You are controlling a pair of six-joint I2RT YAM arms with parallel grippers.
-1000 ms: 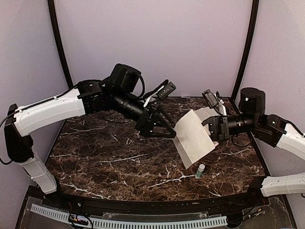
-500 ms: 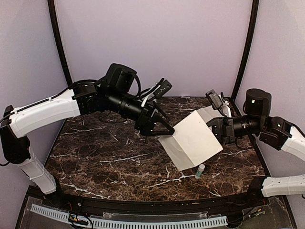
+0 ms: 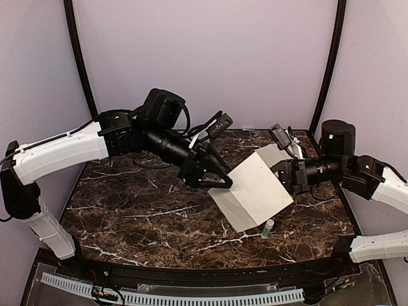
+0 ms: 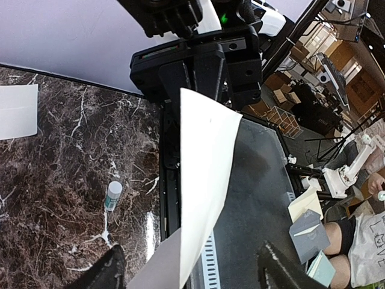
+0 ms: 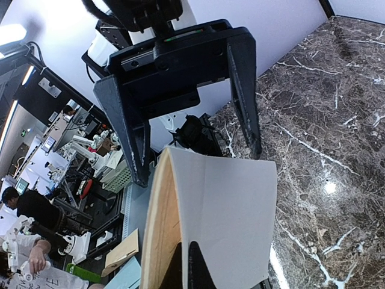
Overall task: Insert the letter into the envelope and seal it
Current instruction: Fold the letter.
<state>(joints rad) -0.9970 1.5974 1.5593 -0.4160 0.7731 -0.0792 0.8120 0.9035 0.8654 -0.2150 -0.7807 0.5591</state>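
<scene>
I'm early in the job. My right gripper [image 3: 287, 177] is clamped on one edge of the letter [image 3: 252, 191], holding the creased cream sheet in the air over the marble table [image 3: 140, 210]. My left gripper [image 3: 215, 181] stands spread around the opposite edge (not pinching it, as far as I see). Folding, inserting and sealing remain; the pale envelope [image 3: 273, 153] behind lies unfilled.

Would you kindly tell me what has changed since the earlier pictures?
The large cream creased paper sheet, pinched in the right claw, swung from steeply tilted to flatter, its free edge spreading left. The left claw, open, shifted slightly and now straddles that edge without gripping. The right arm drew back, then returned. The small white-and-green tube stayed on the dark marble table.
</scene>
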